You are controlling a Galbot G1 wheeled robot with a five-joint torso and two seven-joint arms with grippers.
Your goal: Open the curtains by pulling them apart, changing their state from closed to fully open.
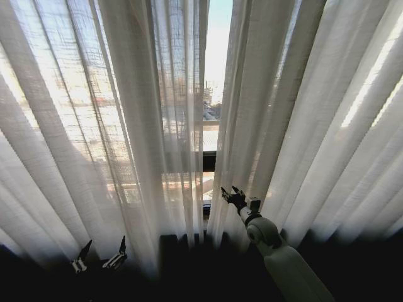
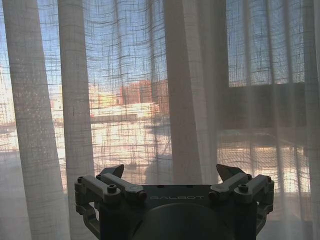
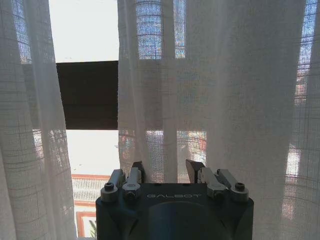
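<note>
— At lower centre of the frame, why is the right gripper (image 1: 230, 194) raised there?
— Its fingers gape empty by the right curtain (image 1: 302, 119) edge, probably to grab it.
— The left gripper (image 1: 99, 255)?
— Low, spread empty before the left curtain (image 1: 94, 119).

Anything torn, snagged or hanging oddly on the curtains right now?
Nothing stands out. The curtains hang in even pleats with no tear or snag visible, parted by a narrow gap at the centre. The right hand is open at the right panel's inner edge; the left hand is open, low before the left panel.
</note>
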